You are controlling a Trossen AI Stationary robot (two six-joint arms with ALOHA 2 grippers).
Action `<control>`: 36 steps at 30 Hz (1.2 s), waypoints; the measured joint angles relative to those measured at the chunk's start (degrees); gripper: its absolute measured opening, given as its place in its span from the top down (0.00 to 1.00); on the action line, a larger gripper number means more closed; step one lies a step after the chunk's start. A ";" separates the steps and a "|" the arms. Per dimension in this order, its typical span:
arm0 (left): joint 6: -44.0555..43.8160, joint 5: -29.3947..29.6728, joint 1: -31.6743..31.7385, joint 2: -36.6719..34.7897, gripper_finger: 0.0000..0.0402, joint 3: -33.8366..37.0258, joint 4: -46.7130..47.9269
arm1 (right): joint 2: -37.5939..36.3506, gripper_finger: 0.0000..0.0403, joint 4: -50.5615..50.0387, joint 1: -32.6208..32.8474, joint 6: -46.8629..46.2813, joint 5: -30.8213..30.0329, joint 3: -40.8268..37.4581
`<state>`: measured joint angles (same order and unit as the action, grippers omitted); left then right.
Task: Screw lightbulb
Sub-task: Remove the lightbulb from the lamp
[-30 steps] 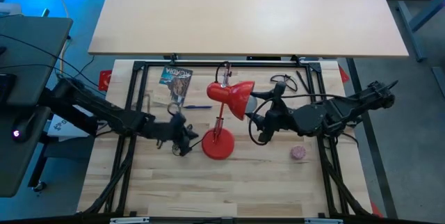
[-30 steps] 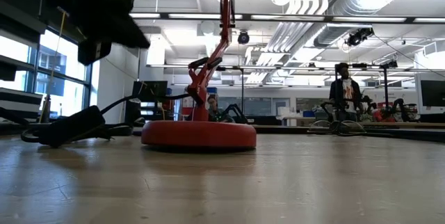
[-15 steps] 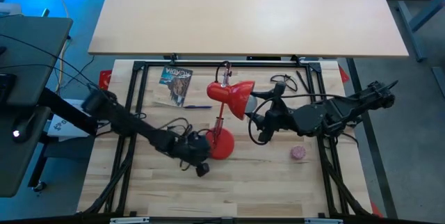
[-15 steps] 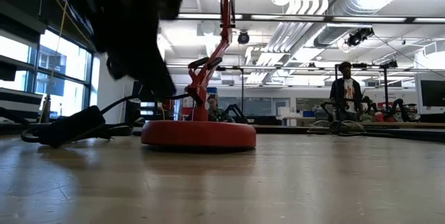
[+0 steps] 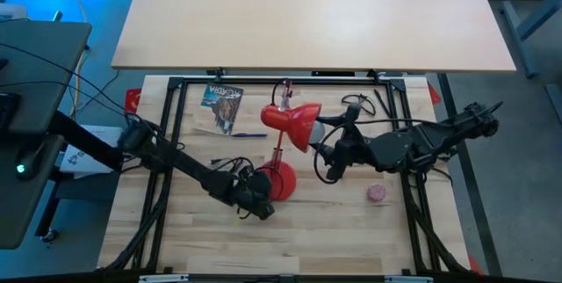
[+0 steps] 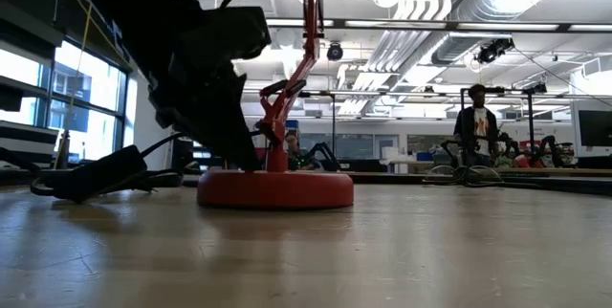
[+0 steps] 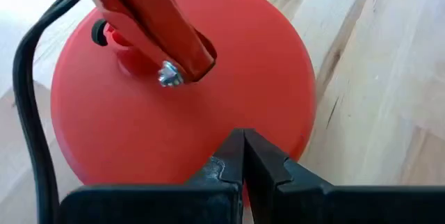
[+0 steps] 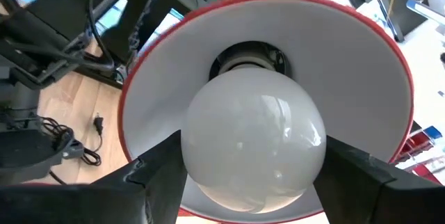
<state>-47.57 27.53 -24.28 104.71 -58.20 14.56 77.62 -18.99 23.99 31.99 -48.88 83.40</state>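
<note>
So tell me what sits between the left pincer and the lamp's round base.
Nothing. In the left wrist view the shut left pincer sits right at the rim of the red base, no gap visible.

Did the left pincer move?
Yes. The shut left pincer swung across the table toward the lamp base and now sits against its edge.

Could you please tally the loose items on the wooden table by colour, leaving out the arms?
Red: 1, the lamp
White: 1, the lightbulb, between the right gripper fingers
Pink: 1, the ball
Multicoloured: 1, the packet
Blue: 1, the pen
Black: 2, the glasses and a pen
Total: 7
</note>
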 joint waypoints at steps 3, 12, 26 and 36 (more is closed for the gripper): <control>-2.97 -0.95 -0.02 1.09 1.00 -0.17 0.29 | 0.00 0.37 0.02 0.07 -0.02 0.41 0.00; -6.84 -0.71 -0.45 2.08 1.00 -0.08 -2.27 | 0.00 0.37 -0.01 0.00 -3.94 0.47 0.00; -3.30 -1.10 -1.28 2.21 1.00 0.31 -2.16 | 0.00 0.37 1.48 -0.02 -16.65 2.95 0.02; -4.30 -2.05 -3.84 2.20 1.00 1.42 -2.22 | 0.00 0.37 2.02 0.02 -30.50 6.80 0.11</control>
<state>-51.87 25.47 -28.12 106.91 -56.77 12.34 77.62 -16.97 24.01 1.48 -42.09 83.50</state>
